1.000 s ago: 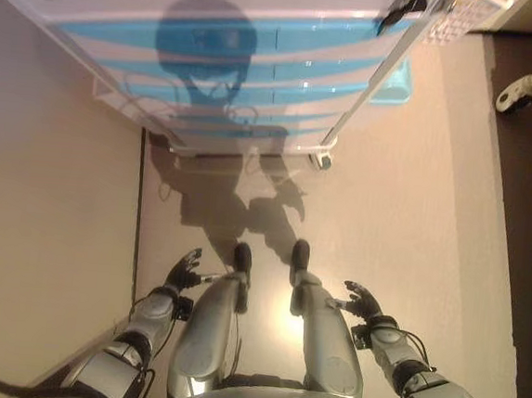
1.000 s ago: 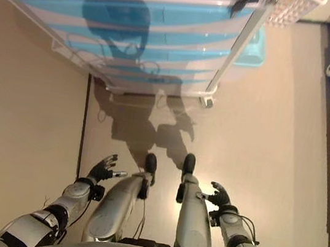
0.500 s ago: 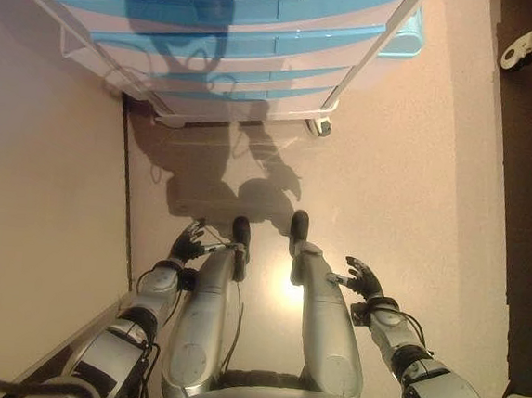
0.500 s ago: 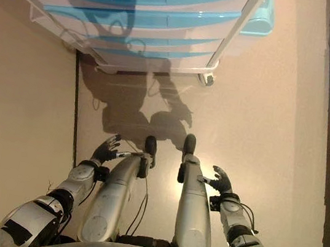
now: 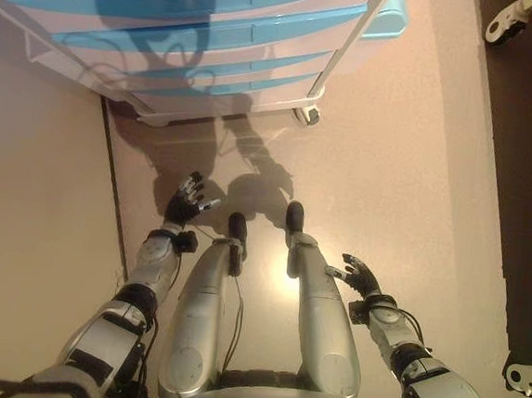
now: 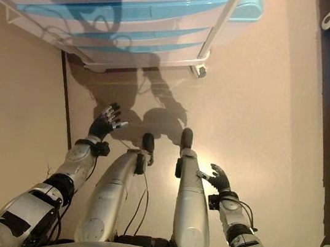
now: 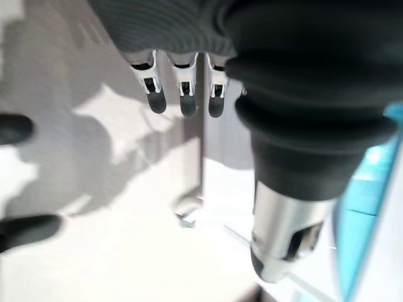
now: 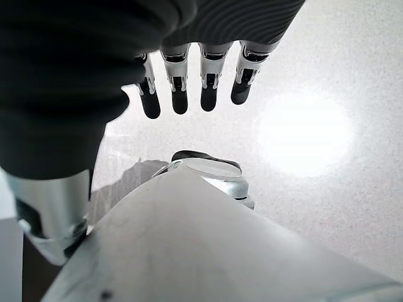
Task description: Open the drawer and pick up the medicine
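Note:
A white cart of blue-fronted drawers (image 5: 187, 34) stands at the top of the eye views, all drawers closed as far as I can see. No medicine shows in any view. My left hand (image 5: 184, 203) is raised low in front of the cart, fingers (image 7: 182, 94) straight and spread, holding nothing. My right hand (image 5: 360, 276) hangs lower at the right, its fingers (image 8: 179, 88) relaxed and empty. Neither hand touches the cart.
The cart rides on a small caster (image 5: 306, 117) at its front right corner. A light blue bin (image 5: 387, 14) sits behind the cart's right side. A wall (image 5: 21, 233) runs along the left. Wheeled white legs (image 5: 506, 17) and another caster (image 5: 522, 378) lie on the darker floor at right.
The view has tilted further down, so the cart sits higher in the picture. My left hand has lifted forward toward the cart's base. My right hand has stayed about where it was.

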